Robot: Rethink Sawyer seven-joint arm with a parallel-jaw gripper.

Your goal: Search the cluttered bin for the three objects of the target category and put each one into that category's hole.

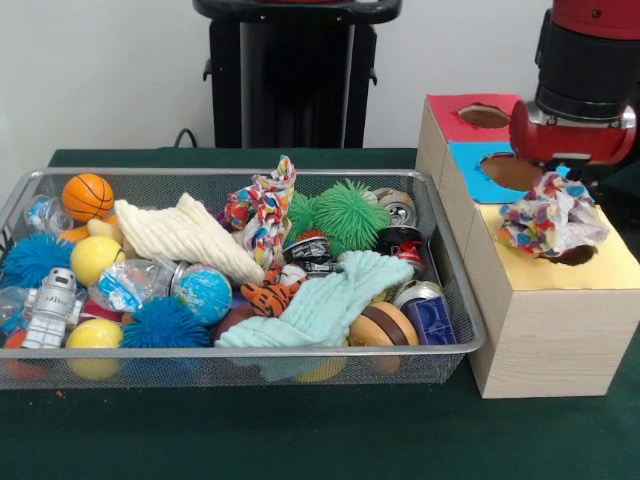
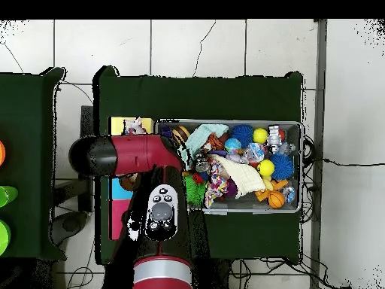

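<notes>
The wire mesh bin [image 1: 240, 172] is full of toys; it also shows in the overhead view [image 2: 302, 165]. One patterned rag [image 1: 262, 210] stands bunched at the bin's middle back, seen from above too [image 2: 214, 181]. A second patterned rag [image 1: 552, 215] hangs crumpled from my gripper over the yellow-topped hole [image 1: 577, 257], covering most of it, and shows in the overhead view [image 2: 135, 126]. A third rag is not visible. My gripper [image 1: 575, 178] is closed on this rag, mostly hidden by the red wrist, and holds the rag.
The blue-topped hole [image 1: 512, 172] and red-topped hole [image 1: 483, 115] lie behind the yellow one. A cream cloth [image 1: 185, 235], mint-green cloth [image 1: 335, 300], spiky green ball [image 1: 350, 212], cans and balls fill the bin. The black pedestal [image 1: 295, 80] stands behind.
</notes>
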